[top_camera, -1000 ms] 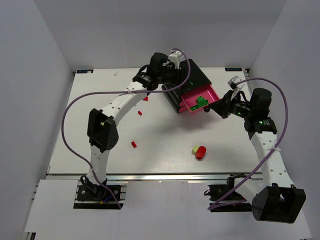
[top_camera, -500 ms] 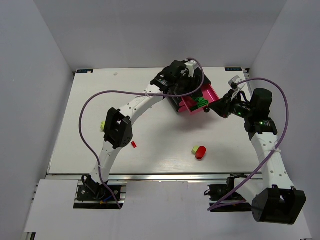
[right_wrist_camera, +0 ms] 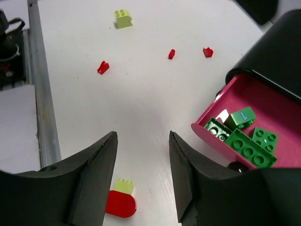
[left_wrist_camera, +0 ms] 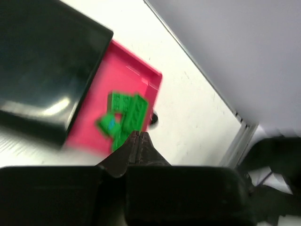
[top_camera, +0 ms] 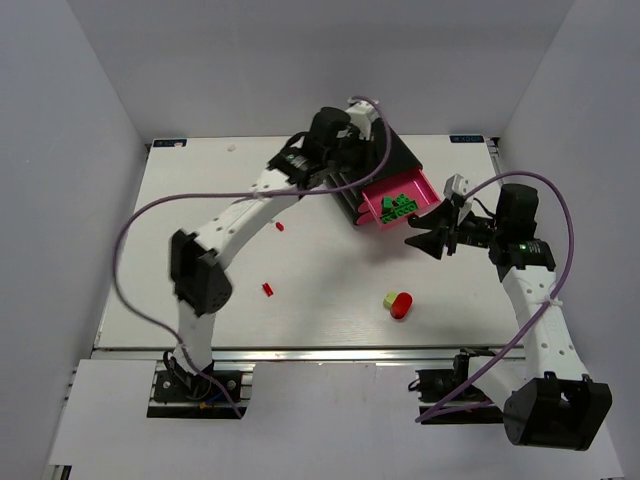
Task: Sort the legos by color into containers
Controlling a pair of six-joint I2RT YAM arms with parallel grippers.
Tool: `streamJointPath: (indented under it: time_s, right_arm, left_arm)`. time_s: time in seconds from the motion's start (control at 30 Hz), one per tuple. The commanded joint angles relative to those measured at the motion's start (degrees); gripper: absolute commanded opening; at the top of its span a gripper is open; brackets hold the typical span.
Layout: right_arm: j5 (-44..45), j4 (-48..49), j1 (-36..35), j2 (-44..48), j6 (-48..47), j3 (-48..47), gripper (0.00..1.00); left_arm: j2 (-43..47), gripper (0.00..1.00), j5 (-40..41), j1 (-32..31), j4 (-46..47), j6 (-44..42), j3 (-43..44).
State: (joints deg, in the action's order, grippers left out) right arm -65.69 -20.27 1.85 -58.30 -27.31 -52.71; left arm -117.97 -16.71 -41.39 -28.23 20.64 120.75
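Note:
The black cabinet (top_camera: 385, 155) stands at the back with one pink drawer (top_camera: 425, 188) pulled out. Several dark green legos (top_camera: 397, 205) lie in it, also seen in the right wrist view (right_wrist_camera: 244, 139). My left gripper (left_wrist_camera: 137, 134) is shut and empty, hovering over the cabinet just behind the drawer (left_wrist_camera: 134, 80). My right gripper (right_wrist_camera: 141, 134) is open and empty in front of the drawer's knob (right_wrist_camera: 237, 165), clear of it. A red lego (top_camera: 402, 304) touches a yellow-green one (top_camera: 388, 298) on the table. Small red legos (top_camera: 267, 289) (top_camera: 280, 227) lie to the left.
In the right wrist view another yellow-green brick (right_wrist_camera: 123, 19) lies far out on the table, beyond three scattered small red bricks (right_wrist_camera: 103, 67). The left arm's elbow (top_camera: 197, 270) hangs over the table's left half. The table's metal edge rail (right_wrist_camera: 42, 94) runs along the front.
My right gripper has opened and drawn back from the drawer's knob towards the table's middle. My left gripper swung over the drawer, then returned behind it and shut.

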Motion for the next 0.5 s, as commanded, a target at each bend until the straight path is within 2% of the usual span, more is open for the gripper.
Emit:
streamJointPath:
  time_s: [0.0, 0.03, 0.07, 0.1, 0.13, 0.17, 0.23, 0.3, 0.33, 0.43, 0.47]
  right_arm:
    - [-5.78, -7.84, -0.52, 2.31, -14.68, -0.65, 0.54]
    - [-4.37, -7.85, -0.88, 2.67, -14.96, 1.36, 0.58]
    - [-0.44, -7.16, -1.66, 3.36, -15.05, 2.34, 0.63]
    - [1.77, -6.89, -1.76, 4.68, -16.18, 3.30, 0.66]
    - [3.53, -7.23, -3.76, 5.39, -17.15, 4.97, 0.69]
    - [7.29, -7.06, -4.48, 6.00, -18.12, 5.85, 0.72]
    - [11.27, -6.28, -5.53, 6.45, -18.66, 7.61, 0.72]
    - [16.72, -4.44, -5.98, 5.14, -17.09, 9.46, 0.70]
    - [21.61, -1.29, -6.24, 4.26, -14.03, 9.90, 0.67]
    - [31.37, 1.55, -6.68, -1.18, -9.53, 9.21, 0.37]
    - [33.50, 1.99, -6.77, -2.94, -8.56, 7.64, 0.17]
  left_arm:
    - [21.51, 0.00, 4.47, 1.03, 2.82, -1.31, -11.10]
    - [26.08, 0.00, 5.88, 1.04, 3.70, -1.74, -22.81]
    - [35.18, 0.00, 8.34, 1.04, 4.92, -3.05, -28.67]
    - [39.27, 0.14, 14.28, 1.04, 5.02, -4.28, -34.12]
    - [43.14, 0.26, 15.82, 1.57, 4.94, -5.17, -43.92]
    - [49.79, 0.40, 19.22, 1.57, 3.89, -6.31, -48.20]
    - [55.37, 0.71, 23.37, 1.57, 2.57, -7.72, -55.24]
    - [62.29, 0.76, 24.70, 1.57, 1.16, -9.39, -63.42]
    - [64.08, 0.77, 26.01, 1.57, 0.55, -9.65, -65.53]
    - [71.02, 0.79, 30.05, 1.57, 0.19, -9.92, -71.69]
    - [72.52, 0.79, 30.94, 1.57, 0.54, -10.01, -74.05]
